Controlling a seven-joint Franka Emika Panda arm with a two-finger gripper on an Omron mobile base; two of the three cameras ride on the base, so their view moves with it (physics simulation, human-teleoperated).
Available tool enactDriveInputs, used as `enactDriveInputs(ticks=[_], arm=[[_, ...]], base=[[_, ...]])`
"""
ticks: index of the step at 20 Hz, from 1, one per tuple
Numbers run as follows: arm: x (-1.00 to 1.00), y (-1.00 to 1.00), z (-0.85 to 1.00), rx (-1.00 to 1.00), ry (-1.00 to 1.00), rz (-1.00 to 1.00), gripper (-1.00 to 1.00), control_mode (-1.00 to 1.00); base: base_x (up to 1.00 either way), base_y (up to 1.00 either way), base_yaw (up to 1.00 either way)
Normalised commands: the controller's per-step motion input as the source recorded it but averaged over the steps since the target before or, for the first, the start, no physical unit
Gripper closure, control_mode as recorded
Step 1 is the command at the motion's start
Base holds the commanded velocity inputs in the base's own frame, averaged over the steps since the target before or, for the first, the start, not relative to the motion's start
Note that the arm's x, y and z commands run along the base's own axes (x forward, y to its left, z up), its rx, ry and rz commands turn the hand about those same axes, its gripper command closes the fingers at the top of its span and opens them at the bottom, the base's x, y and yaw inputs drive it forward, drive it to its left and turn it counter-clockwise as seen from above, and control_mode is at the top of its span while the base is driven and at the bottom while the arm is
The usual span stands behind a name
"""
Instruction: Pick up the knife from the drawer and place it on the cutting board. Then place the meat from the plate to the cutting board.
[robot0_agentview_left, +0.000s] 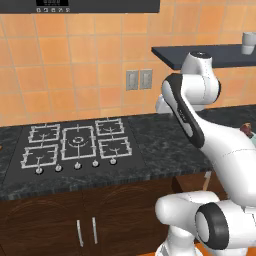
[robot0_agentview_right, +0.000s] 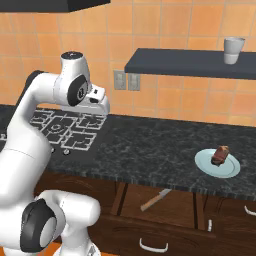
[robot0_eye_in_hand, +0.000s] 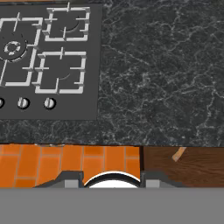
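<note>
The knife (robot0_agentview_right: 156, 199) lies slantwise in the open drawer (robot0_agentview_right: 165, 207) below the counter edge; one end of the knife (robot0_eye_in_hand: 178, 154) also shows in the hand view. The meat (robot0_agentview_right: 220, 155), a small brown lump, sits on a pale round plate (robot0_agentview_right: 205, 165) at the right of the counter and peeks in at the meat (robot0_agentview_left: 246, 129) in the left base view. My gripper (robot0_eye_in_hand: 112, 180) hangs above the dark counter just right of the stove, its fingertips (robot0_eye_in_hand: 72, 179) apart with nothing between them. The cutting board barely shows at the left edge of the left base view.
A gas stove (robot0_agentview_left: 75, 142) with a row of knobs fills the counter's left part. A dark shelf (robot0_agentview_right: 190, 62) on the tiled wall carries a grey cup (robot0_agentview_right: 233, 50). Closed cabinet doors (robot0_agentview_left: 85, 225) stand under the stove.
</note>
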Motion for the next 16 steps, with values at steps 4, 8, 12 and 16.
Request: enactDriveInputs(ticks=[4, 8, 12, 16], arm=[[-0.42, 0.00, -0.17, 0.00, -0.02, 0.00, -1.00, -1.00], [-0.33, 0.01, -0.77, 0.01, 0.09, 0.00, -1.00, -1.00], [-0.02, 0.00, -0.03, 0.00, 0.01, 0.00, -1.00, -1.00], [0.00, 0.00, 0.00, 0.00, 0.00, 0.00, -1.00, 1.00]], base=[[0.00, 0.00, 0.00], [0.00, 0.00, 0.00], [0.00, 0.00, 0.00], [-0.65, 0.26, -0.05]])
